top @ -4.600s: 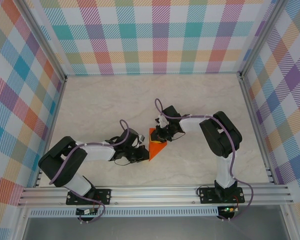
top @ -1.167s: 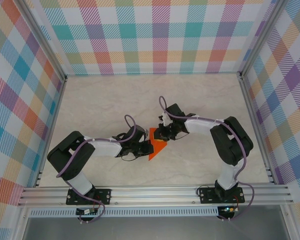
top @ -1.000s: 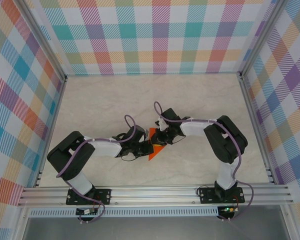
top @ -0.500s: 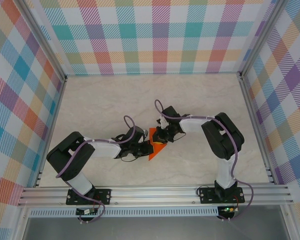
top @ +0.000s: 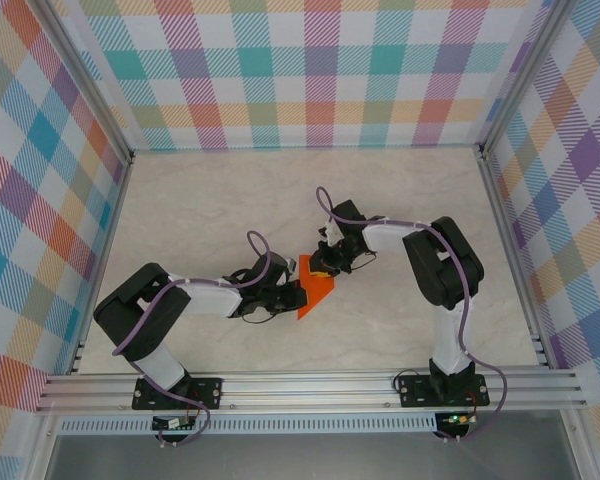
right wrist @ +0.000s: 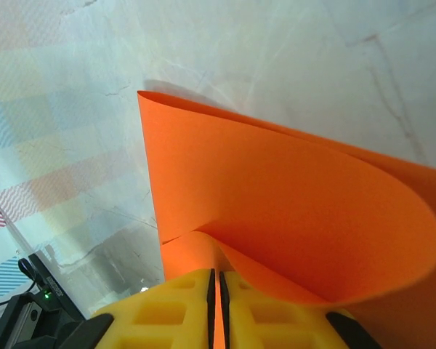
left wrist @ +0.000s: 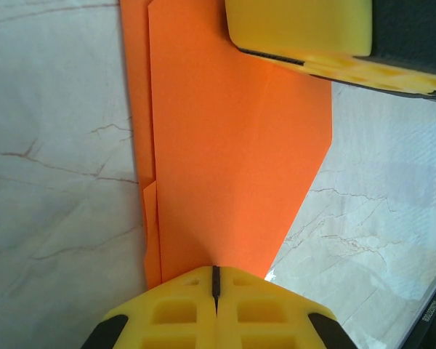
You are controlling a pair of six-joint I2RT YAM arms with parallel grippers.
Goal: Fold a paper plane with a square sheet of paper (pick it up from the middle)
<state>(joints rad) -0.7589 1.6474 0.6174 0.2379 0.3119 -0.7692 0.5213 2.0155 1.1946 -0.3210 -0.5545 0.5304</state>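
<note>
Left fingers (left wrist: 216, 281) are pressed together, pressing down on the square sheet of paper (top: 315, 296) near its 9 o'clock edge, mid-desk (top: 200, 200). At 1 o'clock, right fingers (right wrist: 215, 282) press on the folded orange paper.

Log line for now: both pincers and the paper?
left pincer: shut, tips at edge of square sheet of paper | right pincer: nearly shut, pressing on top of the fold | rest flat, creased, on table

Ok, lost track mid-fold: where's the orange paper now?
In the top view the orange paper sits at the middle of the table, the left gripper at its left edge, the right gripper pressing on its upper right part.
</note>
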